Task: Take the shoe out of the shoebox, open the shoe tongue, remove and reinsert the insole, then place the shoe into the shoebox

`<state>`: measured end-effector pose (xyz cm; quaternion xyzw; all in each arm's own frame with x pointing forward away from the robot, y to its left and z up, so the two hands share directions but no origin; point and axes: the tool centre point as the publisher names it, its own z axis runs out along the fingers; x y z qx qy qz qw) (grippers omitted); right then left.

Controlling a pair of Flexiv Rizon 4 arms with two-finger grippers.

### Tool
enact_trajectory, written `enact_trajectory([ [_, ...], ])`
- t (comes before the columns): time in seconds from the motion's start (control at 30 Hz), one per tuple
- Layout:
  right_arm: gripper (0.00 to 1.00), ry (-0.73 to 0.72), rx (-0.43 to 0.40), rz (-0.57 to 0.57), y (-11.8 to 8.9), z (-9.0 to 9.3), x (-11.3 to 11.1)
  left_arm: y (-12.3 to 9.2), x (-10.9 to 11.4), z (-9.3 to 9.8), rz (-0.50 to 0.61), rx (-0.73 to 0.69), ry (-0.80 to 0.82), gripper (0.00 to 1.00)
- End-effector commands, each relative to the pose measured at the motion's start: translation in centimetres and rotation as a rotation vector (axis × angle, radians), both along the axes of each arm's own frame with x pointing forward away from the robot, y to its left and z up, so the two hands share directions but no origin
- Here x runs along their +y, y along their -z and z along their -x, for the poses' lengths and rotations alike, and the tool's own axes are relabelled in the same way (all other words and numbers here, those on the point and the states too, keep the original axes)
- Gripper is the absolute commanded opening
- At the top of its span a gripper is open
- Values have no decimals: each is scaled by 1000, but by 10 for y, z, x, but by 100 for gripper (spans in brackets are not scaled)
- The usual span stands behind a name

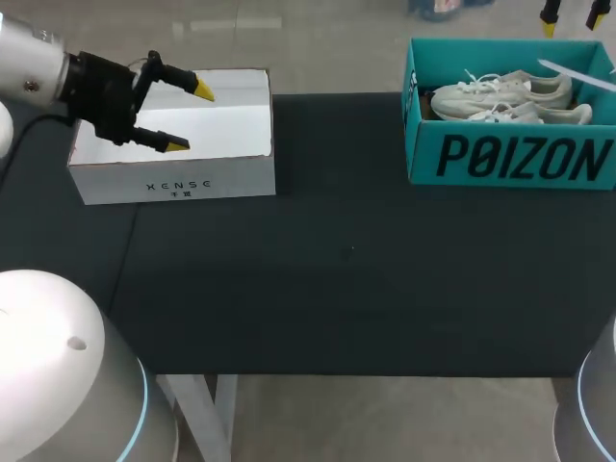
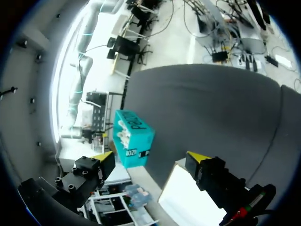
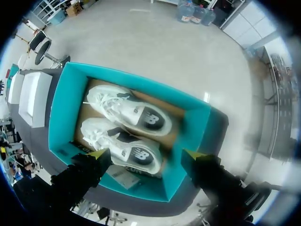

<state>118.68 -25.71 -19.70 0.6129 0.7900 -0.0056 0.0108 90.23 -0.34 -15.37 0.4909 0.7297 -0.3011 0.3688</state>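
Shoes (image 1: 500, 96) lie lengthwise in the shoebox (image 1: 510, 159), side by side.

A white cardboard box (image 1: 192, 144) sits open-topped on the dark table (image 1: 346, 279), close to its far left corner. Small dark print marks the box's front wall.

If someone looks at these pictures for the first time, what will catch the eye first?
The bright teal shoebox at the far right of the table stands out first, with a pair of white sneakers lying inside it and the right gripper open above it. Next comes the white box at the far left, with the open left gripper over it.
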Motion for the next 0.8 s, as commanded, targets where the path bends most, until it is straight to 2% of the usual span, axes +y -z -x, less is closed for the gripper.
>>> enact_trajectory([
  [0.03, 100, 12, -8, 11, -1, 8, -1, -6, -11, 1, 31, 66, -291, 100],
  [0.27, 100, 57, 2, 26, -3, 24, -1, -12, -14, -18, 10, 196, -606, 100],
  [0.4, 100, 70, 19, 25, -2, 35, 1, -16, -14, -33, -5, 326, -802, 100],
  [0.53, 100, 79, 36, 31, 0, 45, 2, -20, -11, -44, 43, 390, -946, 100],
  [0.73, 100, 114, 92, 38, 9, 59, 1, -29, -1, -66, 145, 575, -1285, 100],
  [0.8, 100, 127, 108, 42, 12, 63, 0, -32, 3, -73, 186, 680, -1407, 100],
])
